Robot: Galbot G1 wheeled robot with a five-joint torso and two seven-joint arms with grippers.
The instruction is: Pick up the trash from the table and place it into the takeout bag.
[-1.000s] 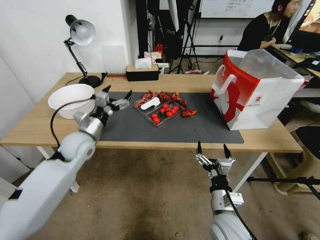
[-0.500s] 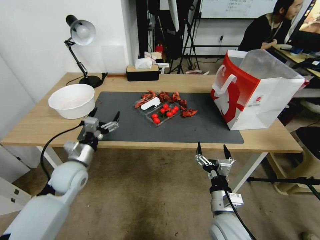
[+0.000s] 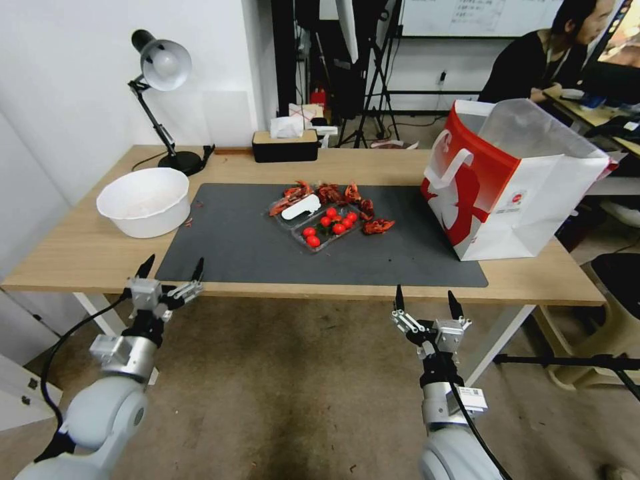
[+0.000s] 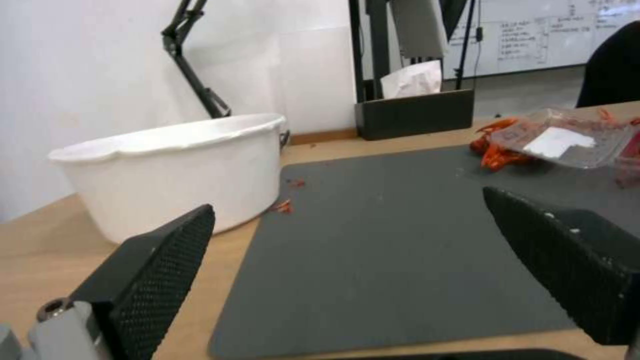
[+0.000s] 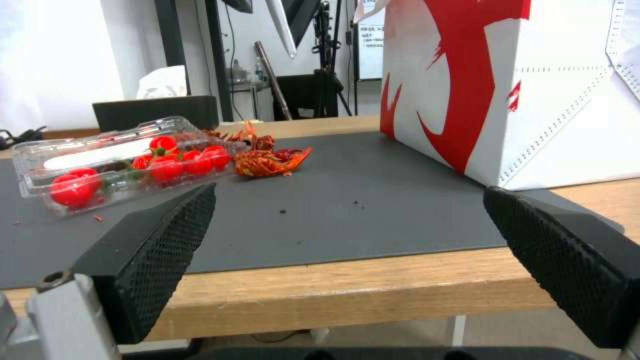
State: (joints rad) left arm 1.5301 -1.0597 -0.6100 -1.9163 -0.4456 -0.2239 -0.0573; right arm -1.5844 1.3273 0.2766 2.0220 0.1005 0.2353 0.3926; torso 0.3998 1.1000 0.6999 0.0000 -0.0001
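Note:
On the table (image 3: 80, 257), a dark mat (image 3: 253, 250) carries the trash: a clear plastic tray of red tomatoes (image 3: 325, 229) (image 5: 113, 165) and red crayfish shells (image 3: 378, 226) (image 5: 267, 162) around it. A white bowl (image 3: 143, 200) (image 4: 173, 165) stands at the mat's left side. The red-and-white takeout bag (image 3: 513, 180) (image 5: 507, 90) stands upright and open on the right. My left gripper (image 3: 172, 263) (image 4: 347, 205) hangs open just in front of the table's front edge, near the mat's left corner. My right gripper (image 3: 425, 297) (image 5: 350, 192) is open and empty in front of the front edge, facing the bag.
A desk lamp (image 3: 160, 67) and a black tissue box (image 3: 285, 143) stand along the table's back edge. Small red scraps (image 4: 285, 205) lie beside the bowl. Tripods stand behind the table. Bare floor lies between me and the table.
My left arm has drawn back from beside the white bowl and dropped to the table's front edge, still open and empty. The right arm has stayed put.

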